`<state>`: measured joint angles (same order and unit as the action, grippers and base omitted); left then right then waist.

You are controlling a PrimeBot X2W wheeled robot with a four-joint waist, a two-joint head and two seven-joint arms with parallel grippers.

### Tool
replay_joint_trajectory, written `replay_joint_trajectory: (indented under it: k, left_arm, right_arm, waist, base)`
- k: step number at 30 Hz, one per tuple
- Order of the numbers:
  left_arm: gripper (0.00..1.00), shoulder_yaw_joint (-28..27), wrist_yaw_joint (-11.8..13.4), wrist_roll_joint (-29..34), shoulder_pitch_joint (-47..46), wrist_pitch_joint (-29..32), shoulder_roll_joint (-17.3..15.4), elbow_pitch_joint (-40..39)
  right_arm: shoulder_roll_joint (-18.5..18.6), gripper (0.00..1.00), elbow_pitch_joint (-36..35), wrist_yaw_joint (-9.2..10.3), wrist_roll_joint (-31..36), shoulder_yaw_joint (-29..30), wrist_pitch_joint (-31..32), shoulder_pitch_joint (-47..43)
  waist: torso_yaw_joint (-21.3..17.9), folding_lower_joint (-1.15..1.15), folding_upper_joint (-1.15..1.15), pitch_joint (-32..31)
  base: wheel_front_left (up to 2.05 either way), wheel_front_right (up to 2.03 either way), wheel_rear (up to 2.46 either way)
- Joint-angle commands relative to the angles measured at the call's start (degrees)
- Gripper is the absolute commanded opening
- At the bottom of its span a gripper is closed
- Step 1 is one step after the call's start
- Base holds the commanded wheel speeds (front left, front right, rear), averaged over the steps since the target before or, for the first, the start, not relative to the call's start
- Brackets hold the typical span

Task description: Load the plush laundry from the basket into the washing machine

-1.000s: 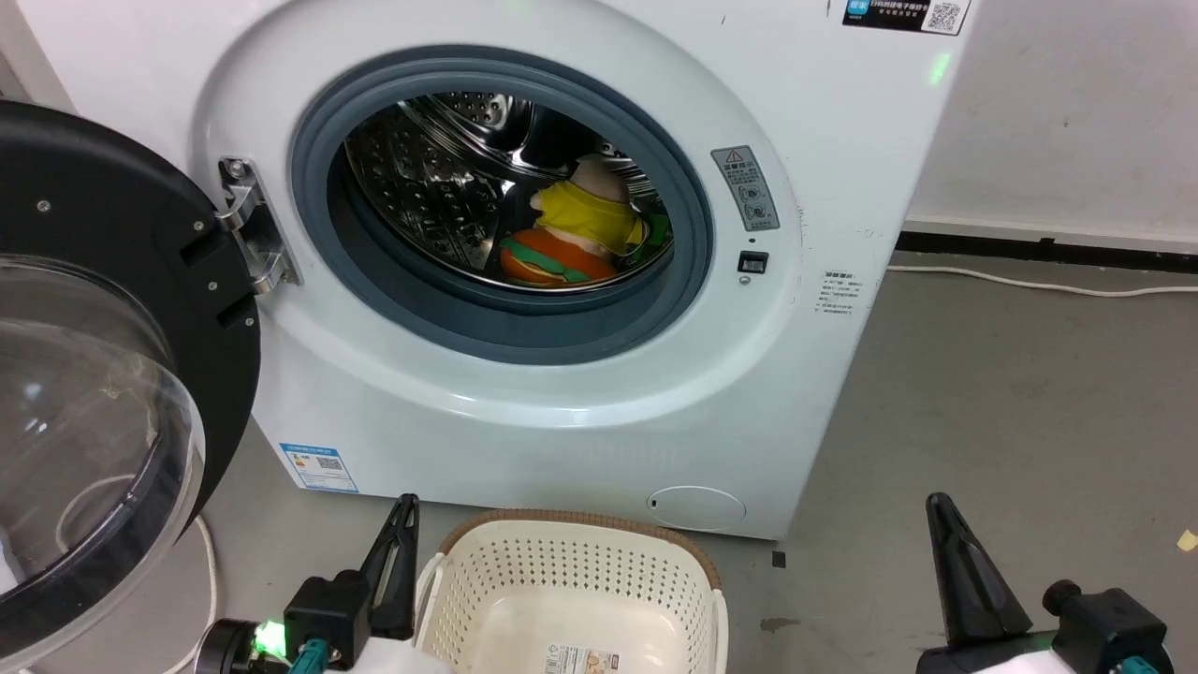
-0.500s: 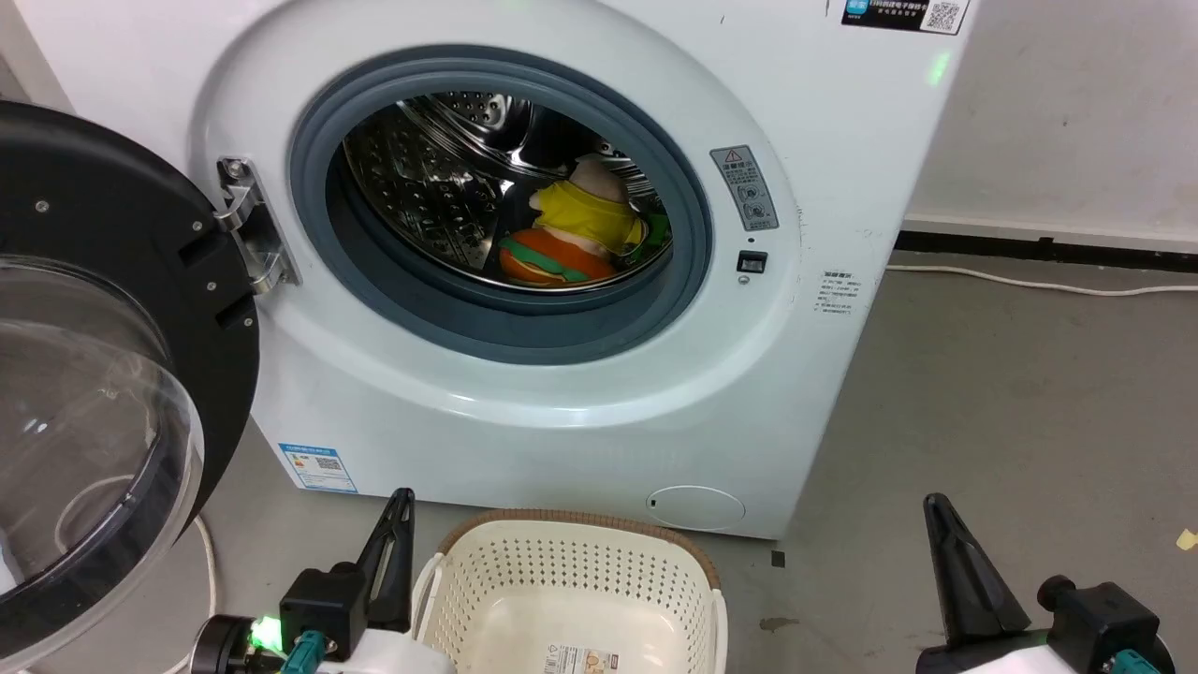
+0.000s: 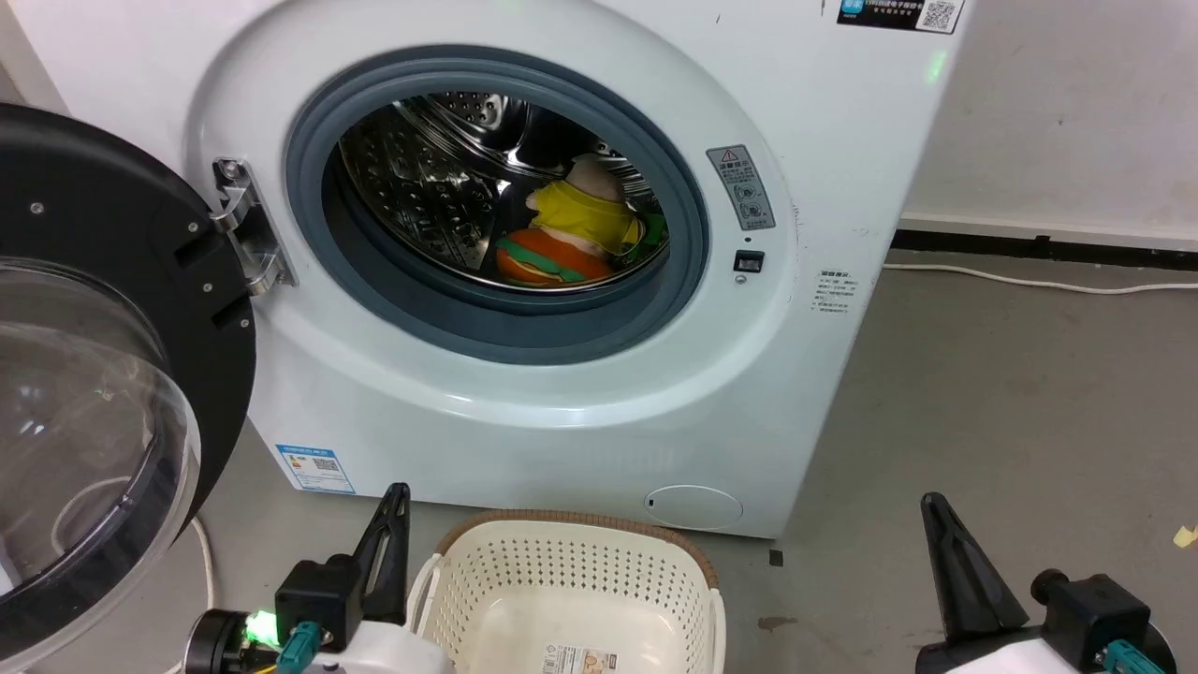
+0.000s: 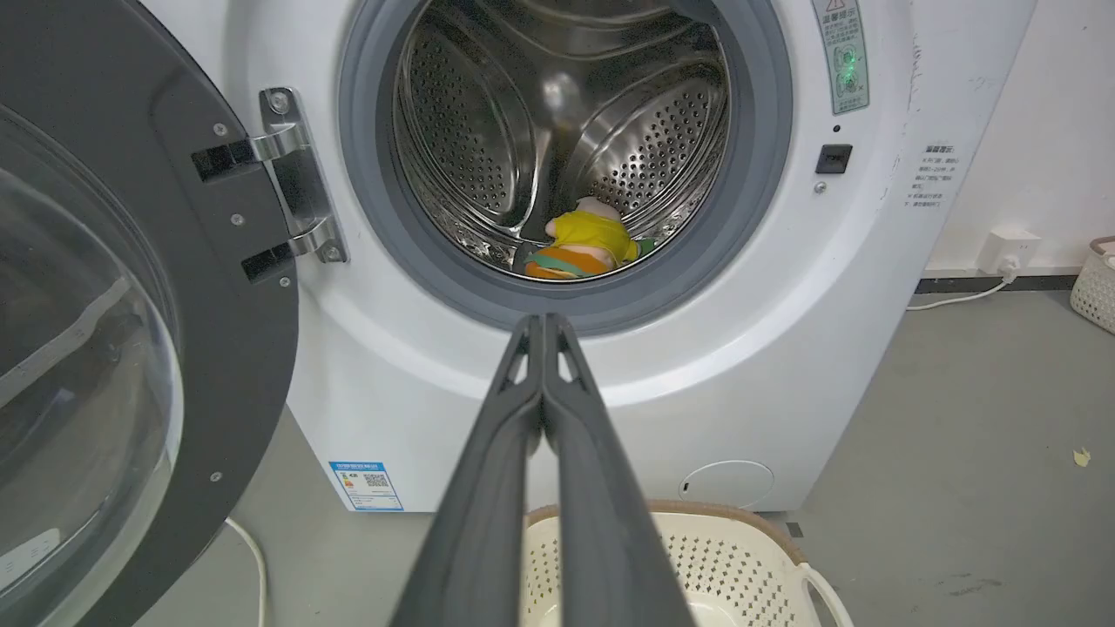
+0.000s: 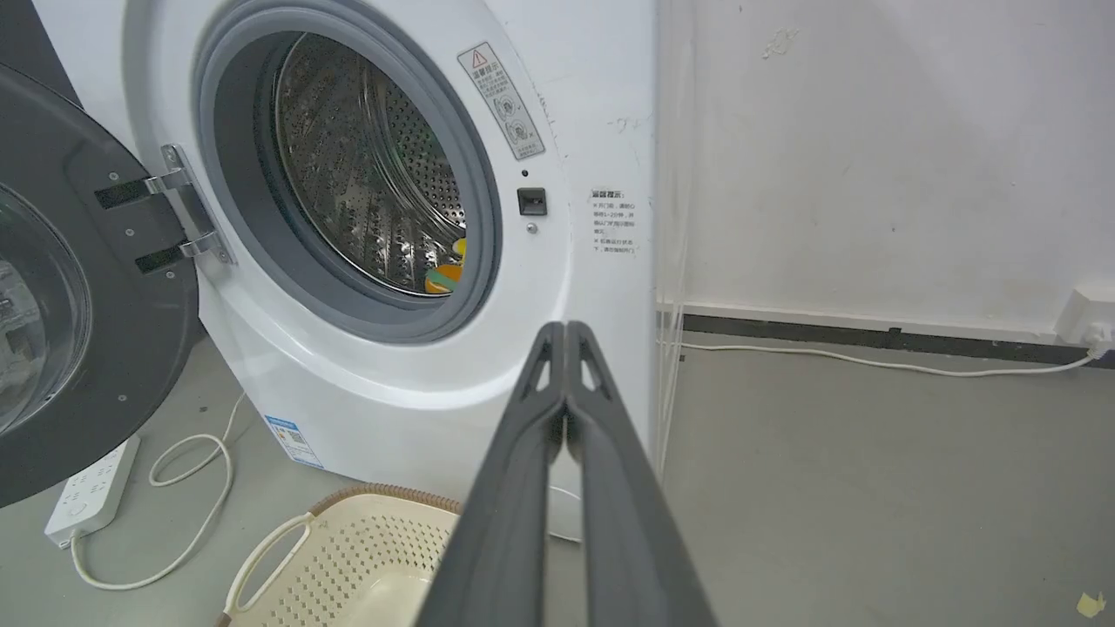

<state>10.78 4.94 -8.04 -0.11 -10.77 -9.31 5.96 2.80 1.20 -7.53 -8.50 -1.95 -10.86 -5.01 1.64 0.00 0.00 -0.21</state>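
The plush laundry (image 3: 571,234), an orange burger plush under a yellow and peach one, lies inside the steel drum of the white washing machine (image 3: 562,412), whose round door (image 3: 103,374) hangs open at the left. It also shows low in the drum as the plush laundry (image 4: 585,244) and as a sliver of plush laundry (image 5: 446,274). The cream basket (image 3: 571,580) stands on the floor before the machine, holding just a paper label. My left gripper (image 3: 398,496) is shut beside the basket's left rim, and my right gripper (image 3: 931,505) is shut well to the basket's right; both hold nothing.
A white power strip (image 5: 91,492) and its looped cable lie on the grey floor under the open door. Another white cable (image 3: 1029,281) runs along the wall base at the right. A second basket (image 4: 1093,283) sits far right by the wall.
The whole head view has drifted slightly left, so the camera moved. Both grippers sit a touch higher and further left in it; the plush and basket stay where they were.
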Motion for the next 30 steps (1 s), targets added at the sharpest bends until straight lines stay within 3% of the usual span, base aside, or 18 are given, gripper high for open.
replay_joint_trajectory:
  k: [1,30]
  left_arm:
    - [0.00,-0.4,-0.2,0.7,0.0,0.3,0.4,-0.4]
    - [0.00,-3.9,-1.8,3.1,0.1,3.8,2.4,-2.3]
  right_arm:
    - [0.0,0.00,-0.3,0.01,0.5,0.2,0.3,1.0]
    - [0.0,0.00,-0.6,0.02,3.2,0.8,3.9,2.3]
  waist:
    - [0.0,0.00,0.00,0.0]
    - [-0.6,0.00,0.00,0.1]
  base:
    - [0.00,0.00,0.00]
    - [0.00,0.00,0.00]
